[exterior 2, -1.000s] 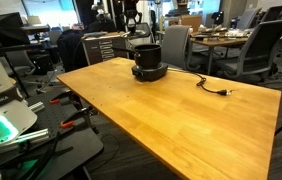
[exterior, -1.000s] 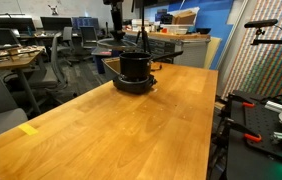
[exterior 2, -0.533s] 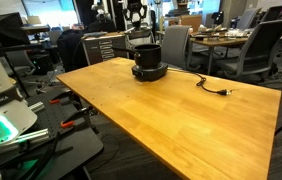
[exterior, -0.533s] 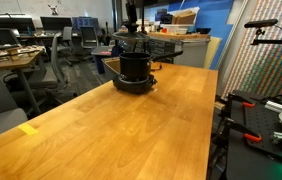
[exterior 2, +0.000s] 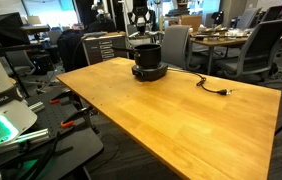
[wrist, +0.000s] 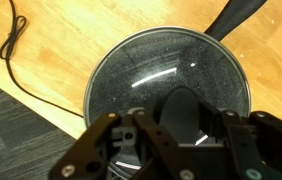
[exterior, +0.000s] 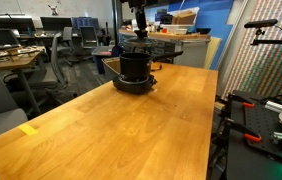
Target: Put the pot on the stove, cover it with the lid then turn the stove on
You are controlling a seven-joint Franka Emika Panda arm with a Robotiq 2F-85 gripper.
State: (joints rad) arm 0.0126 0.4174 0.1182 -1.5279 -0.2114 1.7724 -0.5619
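Two risks stand out. The end effector (wrist: 179,135) sits narrow, fingers either side of what looks like the knob of the lid (wrist: 151,80), so it seems to be holding the lid by it (the knob is only a dark blur in the wrist view). The pot (exterior: 134,68) already stands on the stove (exterior 2: 148,73) at the far end of the surface (exterior: 131,130), with the lid over it; the rims are not touching. Released off-centre, the lid could tilt on the rim or slide off towards the handle (wrist: 236,18). A hard downward push could shove pot and stove along, dragging the cord (wrist: 14,50).
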